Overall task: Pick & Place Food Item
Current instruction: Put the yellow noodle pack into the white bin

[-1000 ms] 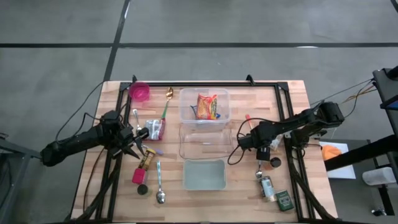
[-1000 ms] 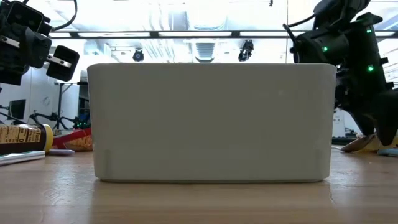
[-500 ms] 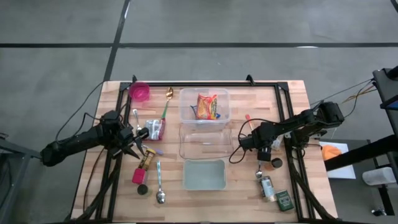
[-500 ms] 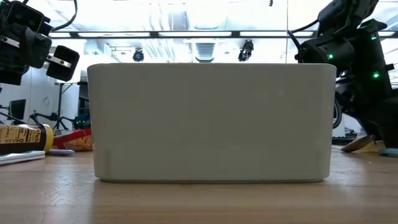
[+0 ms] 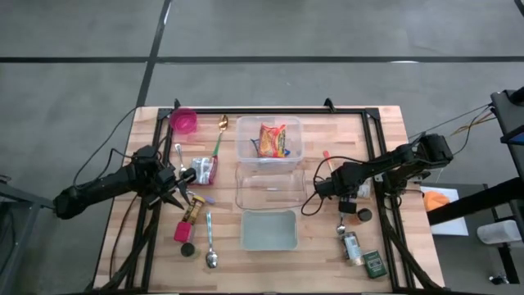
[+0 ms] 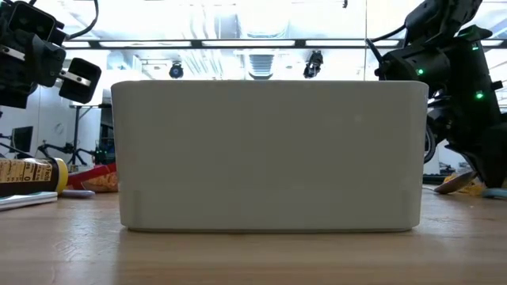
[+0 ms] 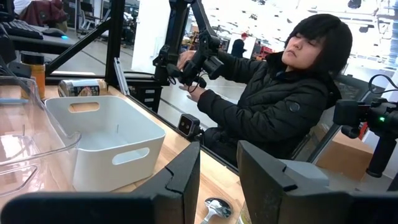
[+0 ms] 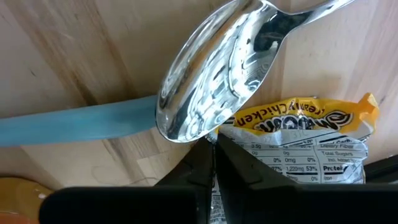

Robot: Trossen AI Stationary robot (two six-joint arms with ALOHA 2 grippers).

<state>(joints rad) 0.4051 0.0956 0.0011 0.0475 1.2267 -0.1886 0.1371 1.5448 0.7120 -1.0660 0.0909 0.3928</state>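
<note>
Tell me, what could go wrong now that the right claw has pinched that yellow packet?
The right gripper is shut on only the yellow packet's edge, so it might slip free when lifted. The metal spoon lies right against the packet and could get dragged or knocked along the table.

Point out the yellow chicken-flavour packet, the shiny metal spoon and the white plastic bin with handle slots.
Yellow chicken-flavour packet (image 8: 298, 146): right wrist view, on its printed front panel.
Shiny metal spoon (image 8: 214, 68): right wrist view, on the middle of its bowl.
White plastic bin with handle slots (image 7: 118, 140): left wrist view, on its near side wall.
</note>
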